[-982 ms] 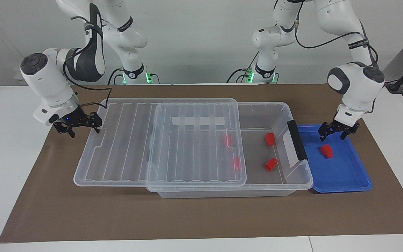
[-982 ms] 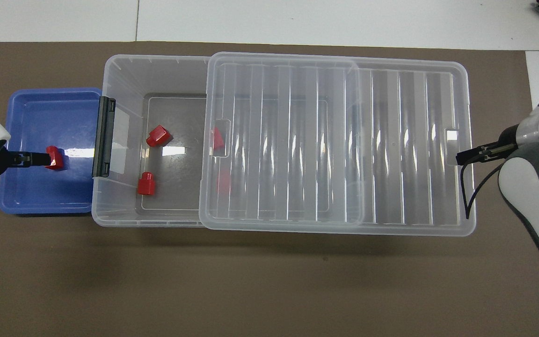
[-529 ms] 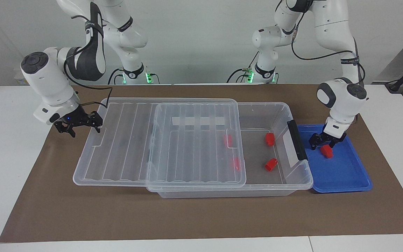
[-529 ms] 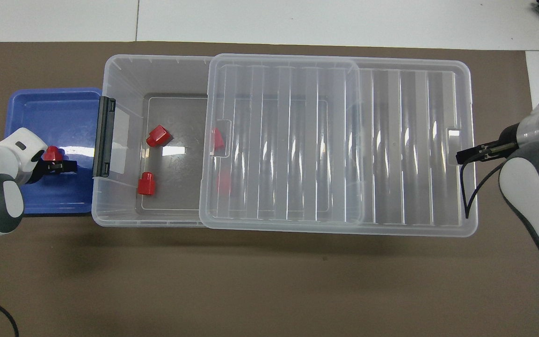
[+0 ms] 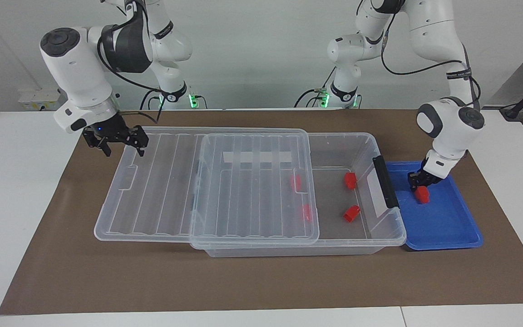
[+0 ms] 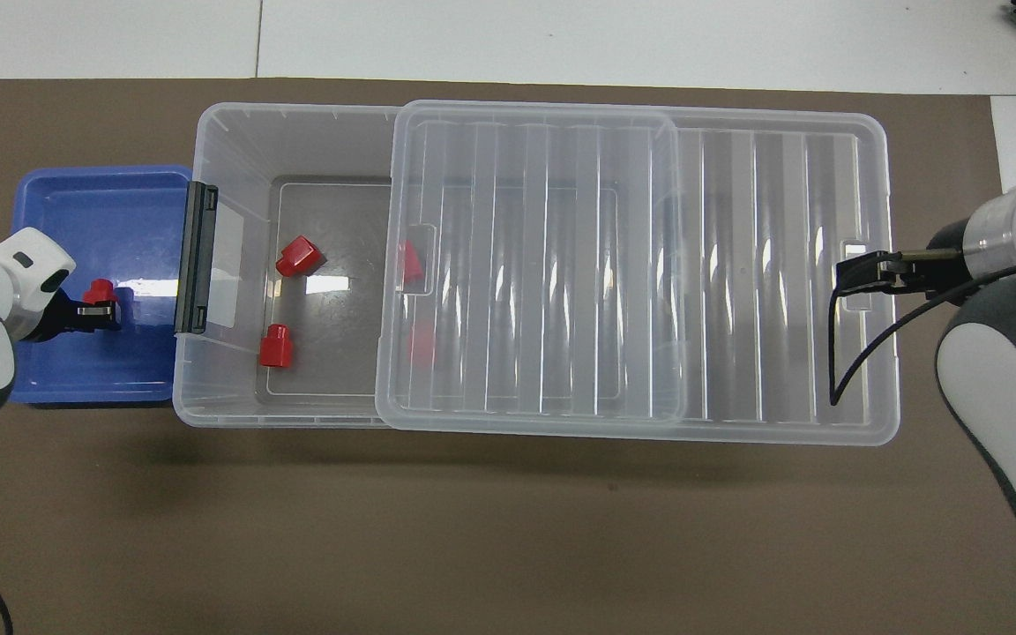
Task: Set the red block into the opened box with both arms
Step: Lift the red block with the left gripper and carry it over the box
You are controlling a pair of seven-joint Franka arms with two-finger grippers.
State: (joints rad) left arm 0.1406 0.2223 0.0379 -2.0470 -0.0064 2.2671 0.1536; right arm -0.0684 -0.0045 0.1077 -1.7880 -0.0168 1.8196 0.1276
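Left pincer (image 5: 420,180): down in the blue tray (image 5: 452,227), at the left arm's end of the table; its fingers are closed on the red block (image 5: 422,194), which sits on the tray floor.
Red block: in the tray, near the tray's middle; in the overhead view it shows just beside the pincer's tips (image 6: 100,291).
Right pincer (image 5: 117,141): raised over the end of the lid (image 5: 207,181) toward the right arm's end of the table; jaws wide apart and holding nothing.
Box (image 5: 379,236): clear bin lying lengthwise on the brown mat (image 5: 243,281); its end toward the left arm is uncovered, with a black latch handle (image 5: 385,180) on that end wall.
Lid: clear and ribbed, slid toward the right arm's end, so that it overhangs the box there and covers roughly the other half of the opening.
Blocks in the box: two red blocks in the uncovered part (image 5: 349,180) (image 5: 351,213); two more seen through the lid (image 5: 295,181) (image 5: 306,212).
White tape strip (image 5: 257,157): seen through the lid, on the box wall nearer to the robots.
Blue tray: shallow, touching the latch end of the box.
Table (image 5: 16,181): white, carrying the mat.
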